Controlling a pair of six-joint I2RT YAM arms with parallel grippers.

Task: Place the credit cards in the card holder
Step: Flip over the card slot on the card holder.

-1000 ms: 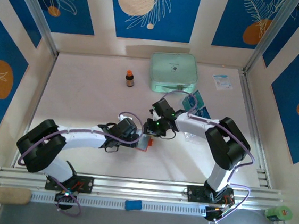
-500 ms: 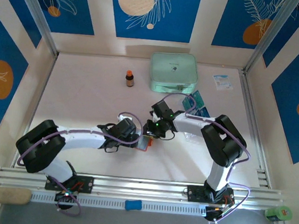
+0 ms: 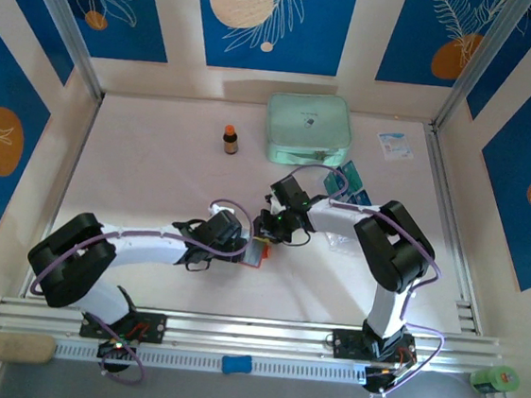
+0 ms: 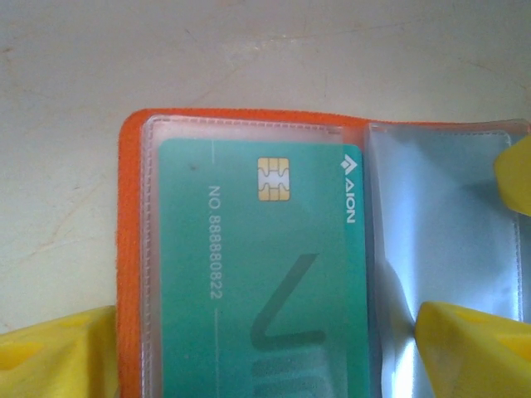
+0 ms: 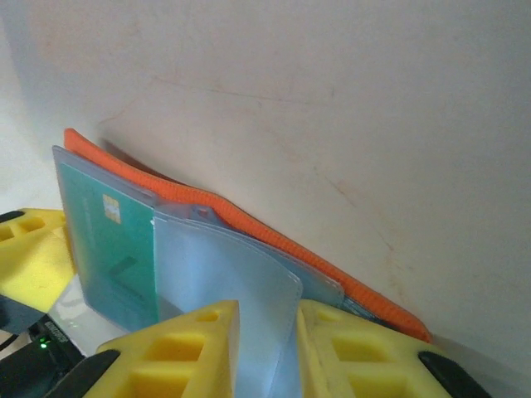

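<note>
The orange card holder (image 4: 129,249) lies open on the table between the two arms (image 3: 257,252). One teal credit card (image 4: 257,274) sits inside its left clear sleeve. My left gripper (image 4: 265,348) is open wide. One yellow finger stands beside the holder's orange edge and the other rests on the clear sleeves to the right. My right gripper (image 5: 270,332) is part open at a clear sleeve (image 5: 241,282) of the holder (image 5: 249,220). More teal credit cards (image 3: 356,187) lie just behind the right arm's forearm.
A mint-green zip case (image 3: 308,127) stands at the back centre, with a small brown bottle (image 3: 231,139) to its left. A white paper slip (image 3: 396,144) lies at the back right. Walls close the table on three sides.
The right arm's elbow has drifted slightly left and its gripper has edged a little toward the holder. The left arm and the holder have stayed put.
</note>
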